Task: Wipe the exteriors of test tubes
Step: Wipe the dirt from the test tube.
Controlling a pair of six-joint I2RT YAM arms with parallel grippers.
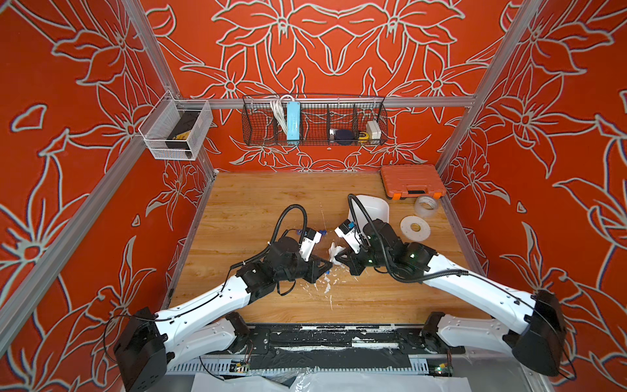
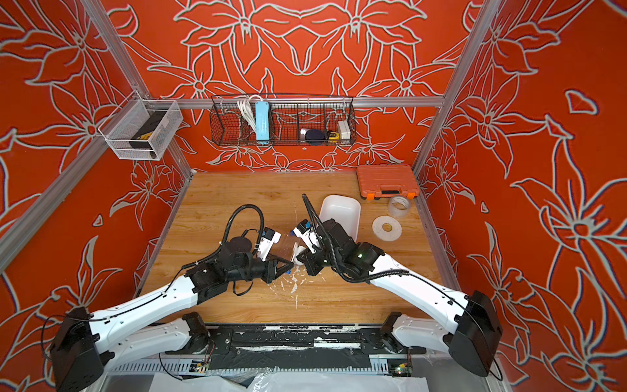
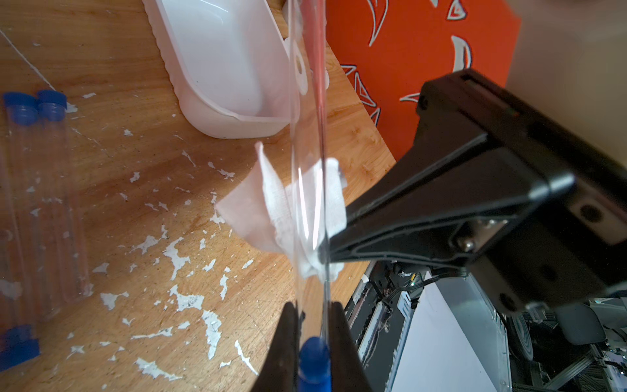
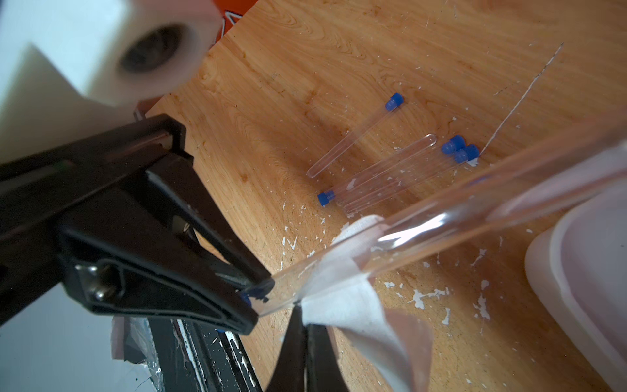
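The left gripper [image 3: 314, 319] is closed almost fully, pinching a slim clear plastic test tube [image 3: 309, 118] just above its small blue cap. The rest of the tube reaches out free beyond the jaws, held off the wood-grain counter [image 3: 142, 210] above its middle, somewhat toward the front edge.

The right gripper [image 4: 305, 325] faces it, jaws shut on a crumpled white tissue [image 4: 356, 305]. The tissue touches the held tube close to the capped end and folds partway round it. Whether it wraps all the way round is hidden.

The other test tubes [image 4: 390, 169] lie flat on the counter near its middle, most side by side and one a little apart. A white plastic tray [image 3: 230, 68] sits farther toward the counter's right rear.

The tube looks light, stiff and thin-walled, with a smooth surface that is likely slippery. A hard squeeze on the bare wall could crack it, so holding it at the capped end seems the safer place. That also leaves nearly the whole length open for wiping.

With so much tube beyond the grip, sideways pressure may swing or twist it in the jaws. The tissue is soft and limp, so it only cleans where it is pressed on.
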